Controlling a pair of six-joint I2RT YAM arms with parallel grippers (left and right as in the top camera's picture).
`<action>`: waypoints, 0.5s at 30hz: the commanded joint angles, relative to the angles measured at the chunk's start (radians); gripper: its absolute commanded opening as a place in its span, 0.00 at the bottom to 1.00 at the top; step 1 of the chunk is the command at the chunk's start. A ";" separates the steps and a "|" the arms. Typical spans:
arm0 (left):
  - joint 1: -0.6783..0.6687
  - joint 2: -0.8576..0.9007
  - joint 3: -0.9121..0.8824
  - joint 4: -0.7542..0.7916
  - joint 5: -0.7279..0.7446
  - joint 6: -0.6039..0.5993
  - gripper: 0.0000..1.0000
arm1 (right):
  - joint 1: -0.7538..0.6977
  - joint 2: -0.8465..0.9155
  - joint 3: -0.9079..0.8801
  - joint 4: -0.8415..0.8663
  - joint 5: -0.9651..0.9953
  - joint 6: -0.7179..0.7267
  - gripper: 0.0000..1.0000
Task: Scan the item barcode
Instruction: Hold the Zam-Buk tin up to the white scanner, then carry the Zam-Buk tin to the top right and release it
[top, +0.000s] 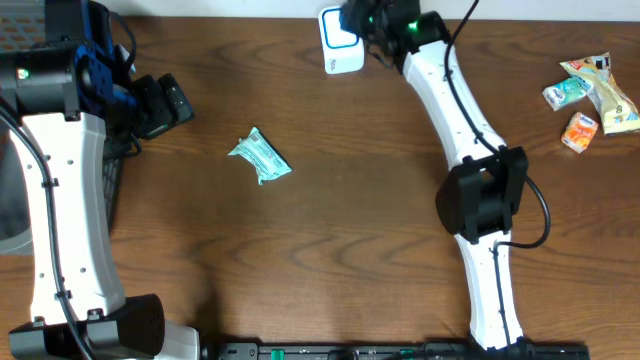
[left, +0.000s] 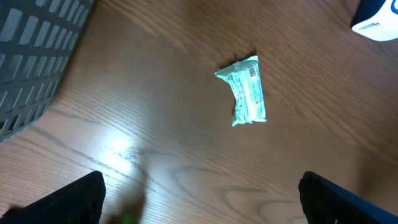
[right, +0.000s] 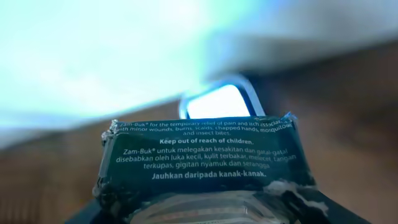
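My right gripper is at the far edge of the table, part open around a dark green Zam-Buk sachet. The sachet stands upright with its printed text toward the wrist camera and hides most of the fingers. Just behind it is the white and blue barcode scanner, whose lit window shows above the sachet's top edge. My left gripper hangs open over bare wood, its two dark fingertips wide apart. A teal packet with a barcode on it lies ahead of them, untouched.
The teal packet lies left of the table's centre. Several snack packs sit at the far right. A grey slatted basket stands at the left edge beside the left arm.
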 joint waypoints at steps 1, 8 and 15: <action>0.002 -0.008 0.008 -0.003 -0.005 0.002 0.98 | 0.038 0.026 0.014 0.081 0.142 -0.047 0.61; 0.002 -0.008 0.008 -0.003 -0.005 0.002 0.98 | 0.064 0.080 0.014 0.216 0.181 -0.161 0.61; 0.002 -0.008 0.008 -0.003 -0.005 0.002 0.98 | 0.055 0.098 0.014 0.200 0.205 -0.166 0.61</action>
